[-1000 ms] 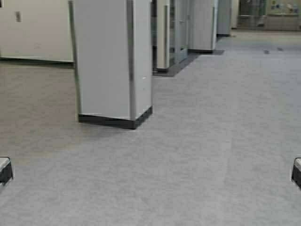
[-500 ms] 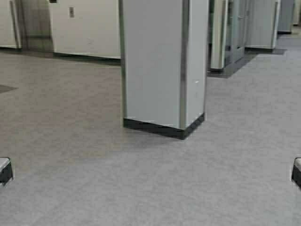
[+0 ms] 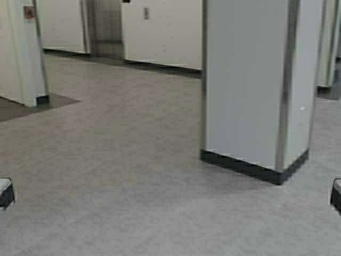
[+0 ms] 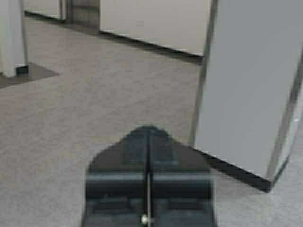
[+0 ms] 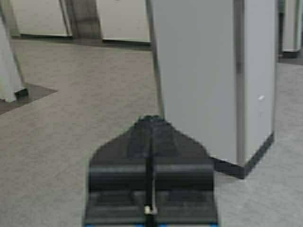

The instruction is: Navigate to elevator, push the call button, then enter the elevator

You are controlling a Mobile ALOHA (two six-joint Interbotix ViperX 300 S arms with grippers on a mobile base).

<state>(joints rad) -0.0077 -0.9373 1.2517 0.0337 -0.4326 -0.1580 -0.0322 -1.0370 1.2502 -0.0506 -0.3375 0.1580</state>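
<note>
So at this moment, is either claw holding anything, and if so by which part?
Nothing is held. The left claw and the right claw are both shut with nothing between the fingers, pointing out over the bare floor.

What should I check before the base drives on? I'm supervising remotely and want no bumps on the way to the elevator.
1. Elevator in sight: ok, a steel opening shows in the far wall, ahead and to the left.
2. Call button located: ok, a small grey plate on the wall right of the opening.
3. Floor toward it free: ok, nothing lies on it.
4. Pillar clearance: not ok, it stands close ahead on the right.
5. Left gripper tucked: ok, shut.
6. Right gripper tucked: ok, shut.
7. Elevator doors open: not ok, shut.
</note>
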